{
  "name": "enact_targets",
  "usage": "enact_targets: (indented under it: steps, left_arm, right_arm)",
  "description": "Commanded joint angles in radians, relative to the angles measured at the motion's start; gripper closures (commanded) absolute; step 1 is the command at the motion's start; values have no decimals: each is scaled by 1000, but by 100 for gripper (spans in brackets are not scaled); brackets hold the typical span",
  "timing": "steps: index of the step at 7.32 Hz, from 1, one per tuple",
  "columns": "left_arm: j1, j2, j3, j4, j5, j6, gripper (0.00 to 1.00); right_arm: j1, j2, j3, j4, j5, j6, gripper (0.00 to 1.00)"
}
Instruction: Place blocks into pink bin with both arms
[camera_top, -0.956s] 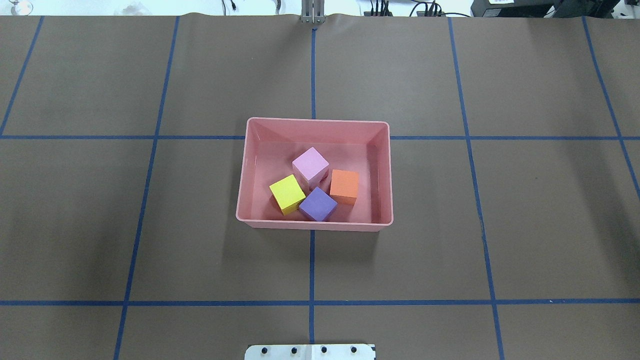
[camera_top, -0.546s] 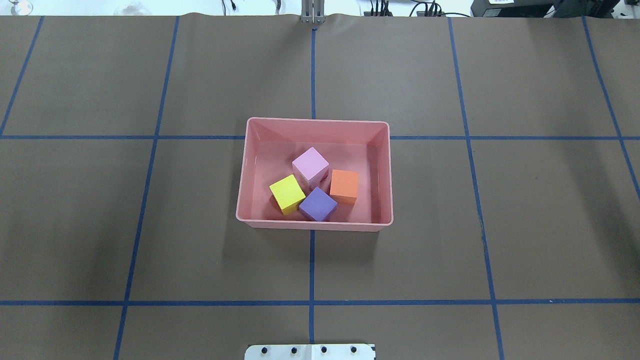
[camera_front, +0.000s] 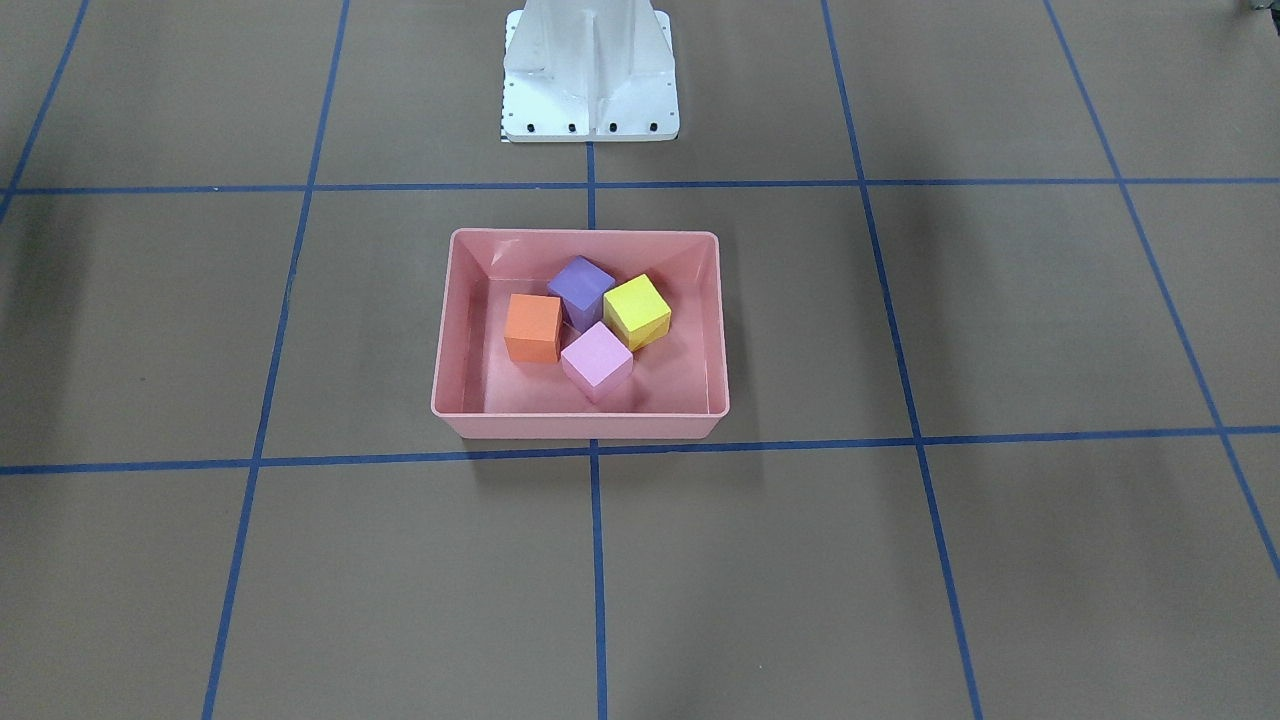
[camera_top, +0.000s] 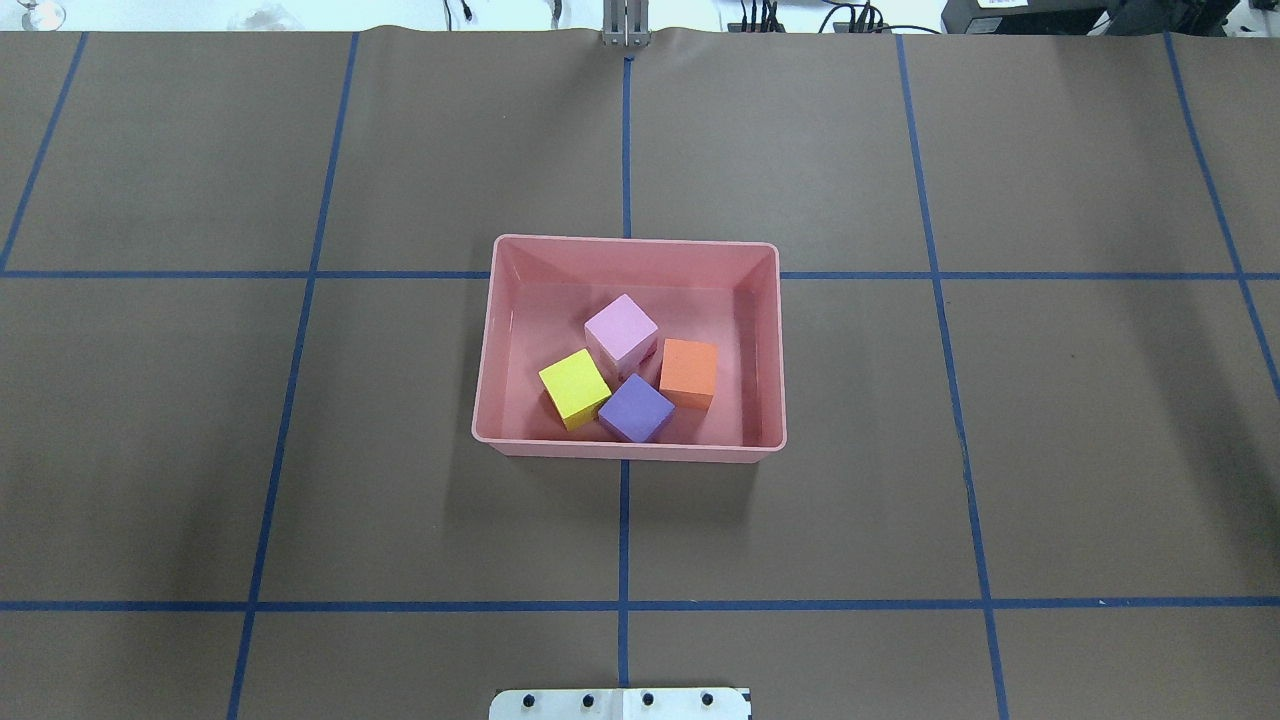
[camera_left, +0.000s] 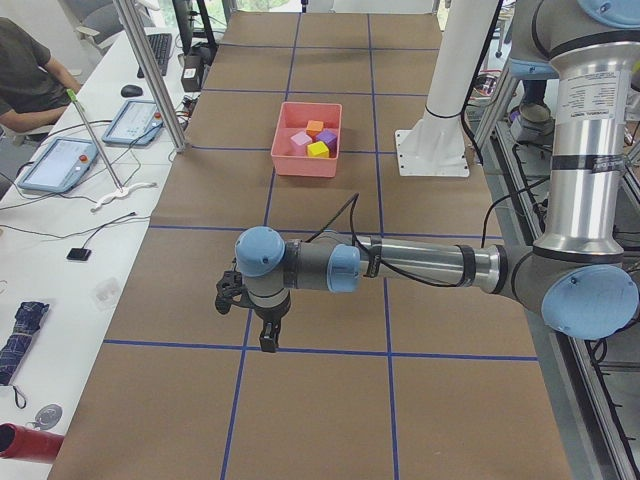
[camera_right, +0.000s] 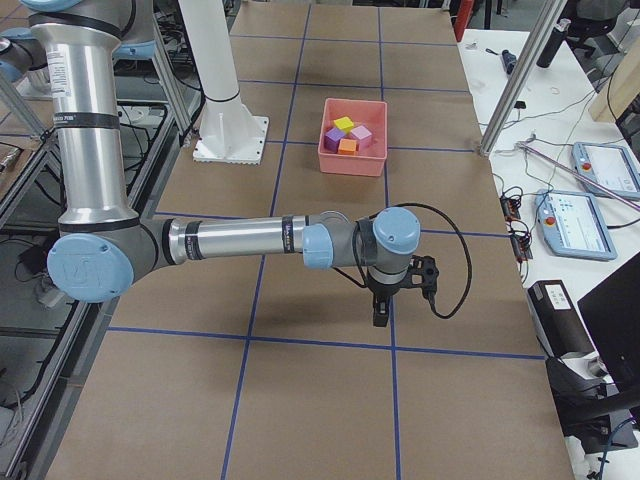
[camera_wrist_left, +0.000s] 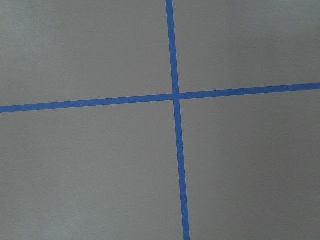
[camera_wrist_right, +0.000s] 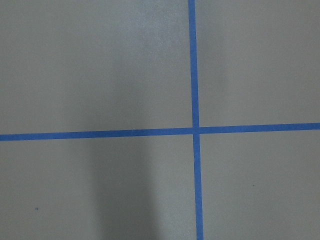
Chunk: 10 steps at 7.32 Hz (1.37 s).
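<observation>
Brown-papered table (camera_top: 300, 450) bears the shallow salmon-pink plastic bin (camera_top: 630, 241), four small matte cubes (camera_top: 621, 330) inside; black left tool (camera_left: 266, 338) and right tool (camera_right: 380, 316), apart or together unclear, hang well away from it, so only a stray sweep could knock it

4 blocks: 1 orange block (camera_top: 688, 370), 1 light pink block (camera_top: 621, 330), 1 yellow block (camera_top: 574, 388), 1 purple block (camera_top: 636, 408)
1 pink bin (camera_top: 630, 250)
2 arms: left arm (camera_left: 420, 265), right arm (camera_right: 240, 240)
2 grippers: left gripper (camera_left: 267, 343), right gripper (camera_right: 379, 318)
1 white pedestal base (camera_front: 590, 70)
2 tablets: near tablet (camera_left: 55, 165), far tablet (camera_left: 145, 120)

Brown table (camera_top: 200, 450) gridded with blue tape (camera_top: 623, 530); white desk (camera_left: 70, 290) holding tablets (camera_left: 60, 163) alongside.
</observation>
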Motion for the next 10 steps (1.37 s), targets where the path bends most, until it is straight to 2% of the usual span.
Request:
enact_targets:
  steps: [1,7,10]
  left_arm:
    - [2,-6,2,2,2,1,0]
    - [3,-9,-2,15,-8,-2,0]
    - [3,-9,-5,20,-6,-103,0]
  right_arm:
    - [-1,-1,2,0,1,0,0]
    - [-10,-2,-5,0,-1,2,0]
    - [-10,-2,-3,0,-1,0,0]
